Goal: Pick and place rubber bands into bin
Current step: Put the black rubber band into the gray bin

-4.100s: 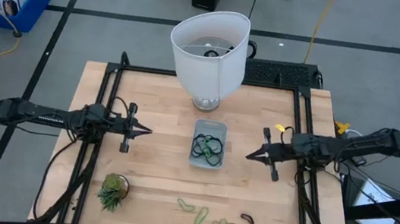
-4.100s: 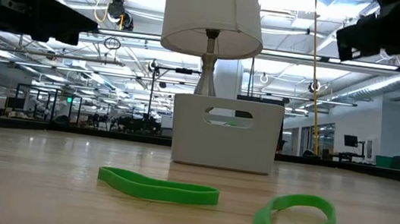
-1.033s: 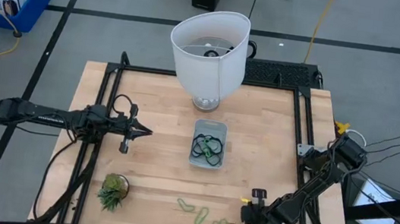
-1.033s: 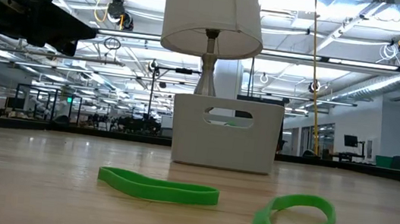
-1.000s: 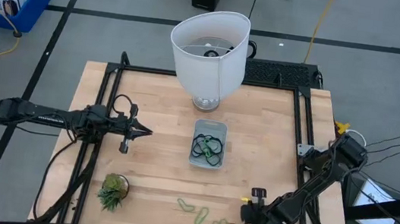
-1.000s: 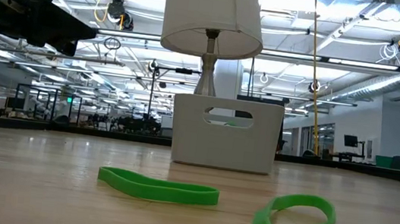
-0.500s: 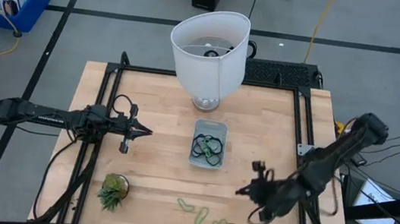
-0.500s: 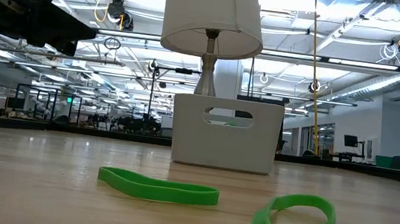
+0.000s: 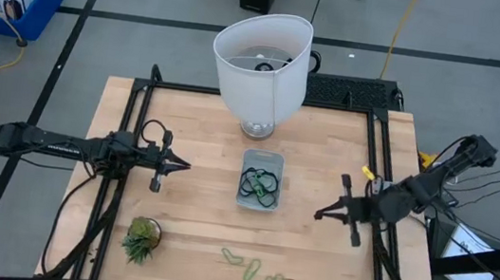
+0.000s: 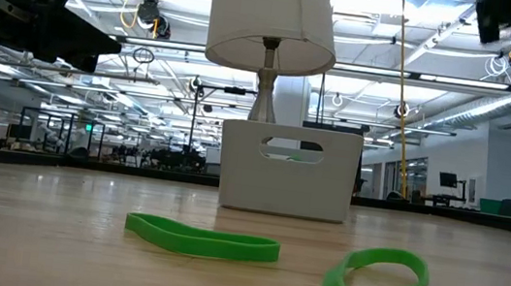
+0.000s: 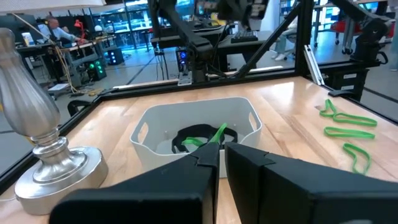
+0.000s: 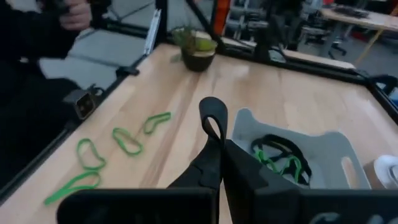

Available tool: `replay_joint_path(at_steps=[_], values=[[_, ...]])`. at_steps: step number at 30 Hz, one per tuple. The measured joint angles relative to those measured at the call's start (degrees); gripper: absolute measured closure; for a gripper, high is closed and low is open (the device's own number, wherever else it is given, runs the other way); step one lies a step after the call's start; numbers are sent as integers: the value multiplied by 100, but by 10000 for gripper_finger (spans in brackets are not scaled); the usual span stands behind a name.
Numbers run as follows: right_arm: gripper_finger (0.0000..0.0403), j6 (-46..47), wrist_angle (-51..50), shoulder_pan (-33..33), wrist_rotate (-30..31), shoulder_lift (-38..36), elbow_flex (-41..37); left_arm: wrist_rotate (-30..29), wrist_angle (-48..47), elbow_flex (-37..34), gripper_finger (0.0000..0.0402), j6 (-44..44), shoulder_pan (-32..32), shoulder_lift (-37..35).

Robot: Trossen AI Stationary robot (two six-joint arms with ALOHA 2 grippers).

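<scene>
The pale grey bin sits mid-table with dark and green rubber bands in it; it also shows in the low view and both wrist views. Four light green bands lie near the table's front edge, and two show in the low view. My right gripper is right of the bin, above the table, shut on a small dark rubber band. My left gripper hovers left of the bin, shut and empty. My right gripper pinches the small dark band between its two fingertips, by the loop's end nearest the fingers. The fingers come about level from the table's right side. The rest of the loop sticks out past the fingertips, lifted clear of the table.
A big white lampshade on a metal base stands behind the bin. A small potted plant sits at the front left. A black frame rail runs along the table's sides. Bare wood lies between the bin and each gripper.
My right gripper has risen from the table's front edge, where the small dark band lay, and gone toward the far edge, then a little right, ending level with the bin. It carries the dark band, which is gone from the table. The green bands have stayed put.
</scene>
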Motion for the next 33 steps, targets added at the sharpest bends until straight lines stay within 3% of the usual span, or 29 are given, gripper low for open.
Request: replay_joint_path(at_steps=[6,10,13,23,29,33], values=[[402,-90,972,-343,-280,-1203,-1348,-1,2,0,366,-1,-1,0],[403,-543,1837,-534,-739,-1673,-1959,-1,4,0,366,33,0,0],[403,-662,1990,-753,-748,-1909,-2268,-32,7,0,366,74,0,0],[403,-615,2053,-1583,-749,-2078,-2719,-147,9,0,366,151,0,0],[403,-771,2930,-1781,-773,-2084,-3145,-153,9,0,366,163,0,0],[403,-649,2789,-1844,-1056,-2054,-3150,-161,9,0,366,208,0,0]])
